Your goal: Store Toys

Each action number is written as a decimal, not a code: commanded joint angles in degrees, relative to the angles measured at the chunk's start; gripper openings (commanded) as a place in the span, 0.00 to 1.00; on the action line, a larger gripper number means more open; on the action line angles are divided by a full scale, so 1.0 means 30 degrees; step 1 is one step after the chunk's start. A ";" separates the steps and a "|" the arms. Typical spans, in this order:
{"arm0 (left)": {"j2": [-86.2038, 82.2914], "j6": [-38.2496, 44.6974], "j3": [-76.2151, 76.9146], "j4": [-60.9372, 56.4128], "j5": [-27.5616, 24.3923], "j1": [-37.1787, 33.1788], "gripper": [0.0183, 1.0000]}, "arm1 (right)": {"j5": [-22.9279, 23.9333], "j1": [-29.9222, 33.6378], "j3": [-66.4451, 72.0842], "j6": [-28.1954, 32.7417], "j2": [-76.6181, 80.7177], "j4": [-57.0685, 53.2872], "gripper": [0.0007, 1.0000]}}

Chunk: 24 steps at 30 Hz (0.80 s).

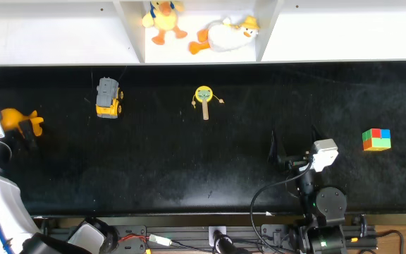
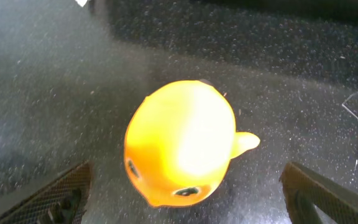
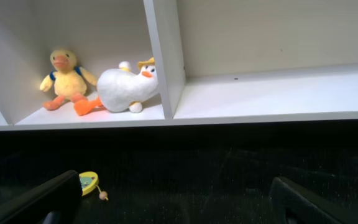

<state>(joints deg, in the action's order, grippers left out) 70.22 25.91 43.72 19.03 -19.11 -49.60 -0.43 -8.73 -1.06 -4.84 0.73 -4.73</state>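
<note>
Centring the wide-open left gripper over the orange toy at the left end of the table, you lower until both fingers flank its round body before closing gently, while the right gripper, likewise open, rests well apart, facing the white shelf.

A round yellow toy with small dark eyes lies on the table, just between the left gripper's two fingers.

A black, speckled surface stretches across the whole workspace, streaked with faint pale marks. Loose cables and connectors lie along its near edge.
</note>
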 commanded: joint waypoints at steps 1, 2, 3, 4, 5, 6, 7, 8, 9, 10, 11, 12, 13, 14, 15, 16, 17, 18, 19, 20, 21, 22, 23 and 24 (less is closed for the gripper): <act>0.0036 0.1523 -0.0838 -0.0721 -0.0976 -0.0073 0.96 | 0.0087 -0.0117 0.0262 0.0051 -0.0175 0.0102 1.00; 0.0080 0.1603 -0.0940 -0.0918 -0.0976 -0.0080 0.96 | 0.0080 -0.0117 0.0262 0.0051 -0.0175 0.0102 1.00; 0.0146 0.1763 -0.1027 -0.1086 -0.0991 -0.0087 0.96 | 0.0087 -0.0117 0.0262 0.0051 -0.0175 0.0102 1.00; 0.0233 0.1938 -0.1093 -0.1253 -0.0984 -0.0087 0.96 | 0.0087 -0.0117 0.0262 0.0051 -0.0175 0.0102 1.00; 0.0372 0.1960 -0.1093 -0.1399 -0.0976 -0.0087 0.96 | 0.0087 -0.0117 0.0262 0.0051 -0.0175 0.0102 1.00; 0.0546 0.1967 -0.1093 -0.1632 -0.0976 -0.0087 0.96 | 0.0087 -0.0117 0.0262 0.0051 -0.0175 0.0102 1.00; 0.0758 0.2069 -0.1093 -0.1872 -0.0976 -0.0087 0.96 | 0.0087 -0.0117 0.0262 0.0051 -0.0175 0.0102 1.00; 0.0962 0.2244 -0.1093 -0.2091 -0.0991 -0.0087 0.96 | 0.0087 -0.0117 0.0262 0.0051 -0.0175 0.0102 0.99; 0.1180 0.2310 -0.1093 -0.2295 -0.0991 -0.0087 0.94 | 0.0087 -0.0117 0.0262 0.0051 -0.0175 0.0102 0.99; 0.1392 0.2310 -0.1093 -0.2506 -0.0991 -0.0087 0.94 | 0.0087 -0.0117 0.0262 0.0051 -0.0175 0.0102 1.00; 0.1610 0.2302 -0.1093 -0.2739 -0.1027 -0.0087 0.94 | 0.0087 -0.0117 0.0262 0.0051 -0.0175 0.0102 1.00; 0.1843 0.2302 -0.1093 -0.2958 -0.1144 -0.0087 0.94 | 0.0087 -0.0117 0.0262 0.0051 -0.0175 0.0102 1.00; 0.2011 0.2310 -0.1093 -0.3133 -0.1239 -0.0087 0.94 | 0.0087 -0.0117 0.0262 0.0051 -0.0175 0.0102 0.99; 0.2186 0.2310 -0.1093 -0.3315 -0.1421 -0.0087 0.94 | 0.0087 -0.0117 0.0262 0.0051 -0.0175 0.0102 1.00; 0.2404 0.2310 -0.1093 -0.3599 -0.1639 -0.0095 0.93 | 0.0087 -0.0117 0.0262 0.0051 -0.0175 0.0102 0.99; 0.2535 0.2310 -0.1093 -0.3759 -0.1712 -0.0087 0.92 | 0.0087 -0.0117 0.0262 0.0051 -0.0175 0.0102 0.99; 0.2637 0.2302 -0.1093 -0.3934 -0.1792 -0.0095 0.91 | 0.0087 -0.0117 0.0262 0.0051 -0.0175 0.0102 1.00; 0.2732 0.2302 -0.1093 -0.4073 -0.1829 -0.0095 0.90 | 0.0080 -0.0117 0.0262 0.0051 -0.0175 0.0102 1.00; 0.2820 0.2295 -0.1093 -0.4167 -0.1887 -0.0095 0.88 | 0.0087 -0.0117 0.0262 0.0051 -0.0175 0.0102 0.99; 0.2922 0.2302 -0.1093 -0.4211 -0.2076 -0.0095 0.86 | 0.0087 -0.0117 0.0262 0.0051 -0.0175 0.0102 1.00; 0.3009 0.2295 -0.1093 -0.4226 -0.2222 -0.0095 0.84 | 0.0087 -0.0117 0.0262 0.0051 -0.0175 0.0102 1.00; 0.3089 0.2288 -0.1093 -0.4204 -0.2331 -0.0095 0.82 | 0.0087 -0.0117 0.0262 0.0051 -0.0175 0.0102 0.99; 0.3162 0.2280 -0.1093 -0.4182 -0.2353 -0.0095 0.78 | 0.0087 -0.0117 0.0262 0.0051 -0.0175 0.0102 1.00; 0.3213 0.2208 -0.1093 -0.4175 -0.2353 -0.0095 0.75 | 0.0087 -0.0117 0.0262 0.0051 -0.0175 0.0102 1.00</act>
<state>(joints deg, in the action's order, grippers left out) 78.98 32.10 41.12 6.57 -23.94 -49.60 -0.45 -8.73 -1.06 -4.86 0.73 -4.71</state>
